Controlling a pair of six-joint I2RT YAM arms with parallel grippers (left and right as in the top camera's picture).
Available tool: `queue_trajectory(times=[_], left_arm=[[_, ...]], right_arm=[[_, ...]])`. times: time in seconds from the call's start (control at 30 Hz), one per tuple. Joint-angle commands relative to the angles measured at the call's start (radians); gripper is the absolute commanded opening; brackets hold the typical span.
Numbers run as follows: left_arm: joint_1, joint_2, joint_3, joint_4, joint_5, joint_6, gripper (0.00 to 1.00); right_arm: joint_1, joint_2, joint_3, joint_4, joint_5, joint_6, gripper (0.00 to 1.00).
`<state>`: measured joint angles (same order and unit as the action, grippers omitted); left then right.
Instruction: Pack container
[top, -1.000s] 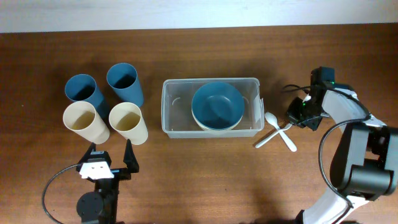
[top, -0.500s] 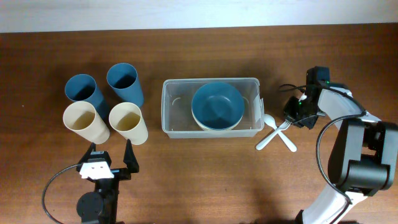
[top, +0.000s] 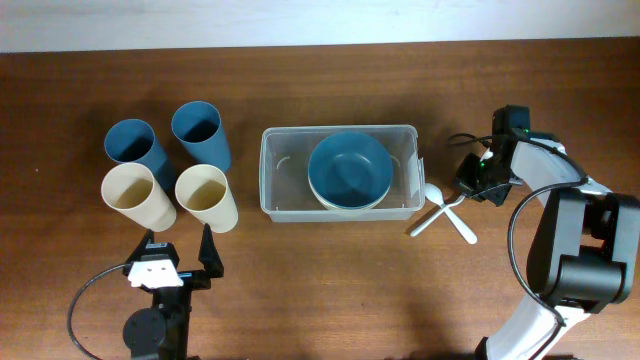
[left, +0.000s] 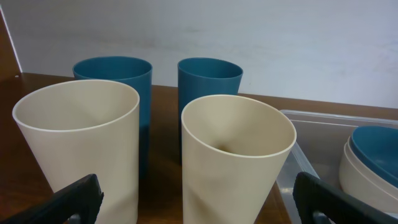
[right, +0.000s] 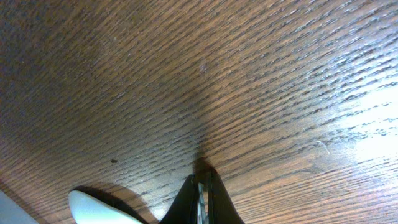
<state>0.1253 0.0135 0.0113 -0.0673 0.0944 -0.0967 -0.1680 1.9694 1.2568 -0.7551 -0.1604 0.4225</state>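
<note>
Dark wood bench (top: 320, 290) below a pale wall. At mid-bench, clear container (top: 266, 170), mouth up, long axis parallel to the far edge, short ends toward the left and right edges; blue bowl (top: 348, 170) nested inside. Toward the left edge, four cups (top: 205, 195). Left gripper (top: 180, 240) near the front edge, jaws wide apart, empty. Right gripper (top: 469, 191) pressed together, tips down by crossed white spoon and fork (top: 447, 212) beside the container's right end.

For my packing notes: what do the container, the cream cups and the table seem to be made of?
Container: clear, glossy plastic; the table shows through its walls.
Cream cups: probably matte plastic, judging by the thin, smooth, even walls, though the look leaves this open.
Table: brown wood or wood veneer; grain lines and a slight sheen.
</note>
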Motion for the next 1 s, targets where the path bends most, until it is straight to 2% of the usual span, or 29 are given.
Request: queue_trajectory(times=[0.0, 0.6, 0.97], left_arm=[[-0.003, -0.008, -0.001, -0.008, 0.007, 0.016, 1.0], [-0.003, -0.008, -0.001, -0.008, 0.007, 0.016, 1.0], [-0.003, -0.008, -0.001, -0.008, 0.007, 0.016, 1.0]], right_arm=[[0.009, 0.048, -0.001, -0.007, -0.001, 0.003, 0.04], [0.009, 0.034, 0.289, -0.338, 0.049, -0.072, 0.04], [0.025, 0.034, 0.294, -0.47, 0.028, -0.12, 0.04]])
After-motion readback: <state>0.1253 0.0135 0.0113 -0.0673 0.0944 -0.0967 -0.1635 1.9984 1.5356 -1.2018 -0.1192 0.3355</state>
